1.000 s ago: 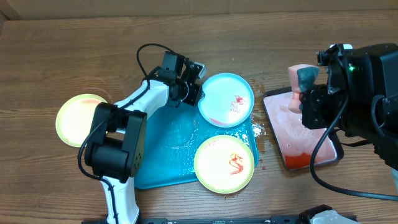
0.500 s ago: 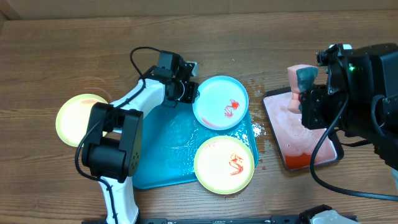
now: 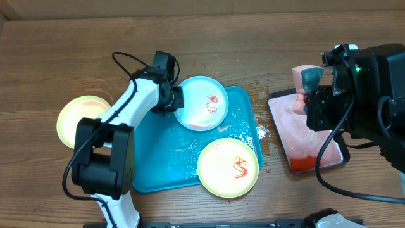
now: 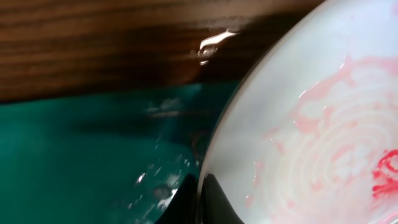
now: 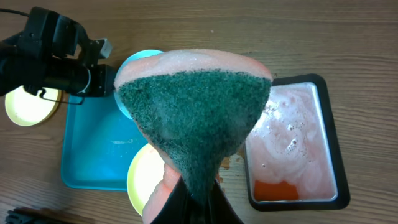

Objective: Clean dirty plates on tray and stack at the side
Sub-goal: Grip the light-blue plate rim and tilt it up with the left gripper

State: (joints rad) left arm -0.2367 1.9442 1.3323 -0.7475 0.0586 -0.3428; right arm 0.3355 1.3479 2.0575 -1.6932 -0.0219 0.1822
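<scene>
Item: light blue plate (image 3: 201, 103), sauce-smeared, over the far end of the wet turquoise tray (image 3: 158, 171), left gripper (image 3: 175, 101) pinching its left rim; probably light, stiff, slippery plastic, best held at the rim; right gripper (image 5: 198, 198) clamped on a sponge (image 5: 193, 106).

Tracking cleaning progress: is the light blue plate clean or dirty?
Dirty. The light blue plate, held by the left gripper, carries red smears overhead, and pink streaks cover it in the left wrist view.
</scene>
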